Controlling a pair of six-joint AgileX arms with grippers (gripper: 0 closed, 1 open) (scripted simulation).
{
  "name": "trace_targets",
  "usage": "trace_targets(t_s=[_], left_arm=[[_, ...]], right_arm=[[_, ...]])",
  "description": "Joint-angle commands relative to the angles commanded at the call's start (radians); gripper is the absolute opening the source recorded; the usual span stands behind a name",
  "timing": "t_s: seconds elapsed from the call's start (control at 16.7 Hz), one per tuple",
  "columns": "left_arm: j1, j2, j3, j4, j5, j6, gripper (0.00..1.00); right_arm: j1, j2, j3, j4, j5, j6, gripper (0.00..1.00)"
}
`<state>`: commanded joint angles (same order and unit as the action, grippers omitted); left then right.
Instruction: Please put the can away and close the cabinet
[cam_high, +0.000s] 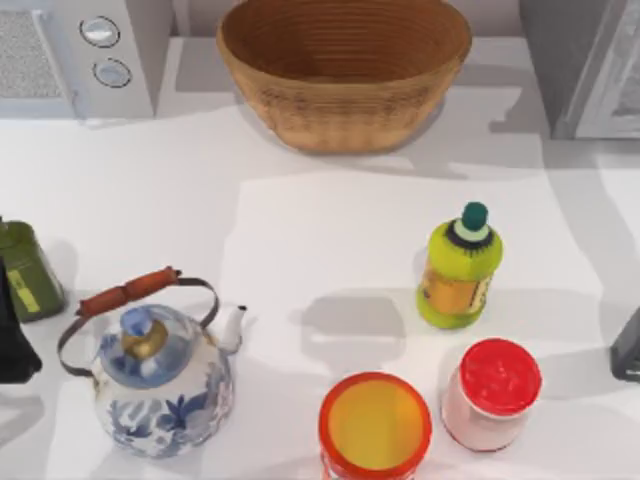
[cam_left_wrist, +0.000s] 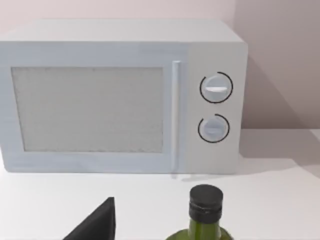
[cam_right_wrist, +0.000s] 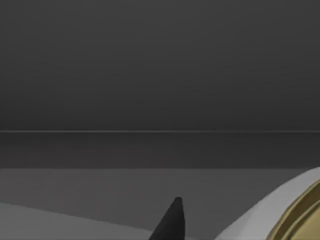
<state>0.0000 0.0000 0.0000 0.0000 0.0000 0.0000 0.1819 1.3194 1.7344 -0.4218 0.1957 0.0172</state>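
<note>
I see a wicker basket at the table's back. Left of it stands a microwave; well in front are a kettle, yellow bottle, red-lidded jar and orange tub.

Little of the AgileX arms shows: matte black, smooth-surfaced parts, namely the left gripper as a dark angular block, the right gripper as a charcoal slab, and tapering, pointed black fingers.
</note>
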Motion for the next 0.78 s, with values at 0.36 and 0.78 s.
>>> trace_targets(t_s=[0.36, 0.78], left_arm=[[0.0, 0.0, 0.0, 0.0, 0.0, 0.0, 1.0], [0.0, 0.0, 0.0, 0.0, 0.0, 0.0, 1.0]], right_arm=[[-0.002, 0.009, 0.005, -0.002, 0.001, 0.002, 0.0], [-0.026, 0.274, 0.312, -0.097, -0.018, -0.007, 0.0]])
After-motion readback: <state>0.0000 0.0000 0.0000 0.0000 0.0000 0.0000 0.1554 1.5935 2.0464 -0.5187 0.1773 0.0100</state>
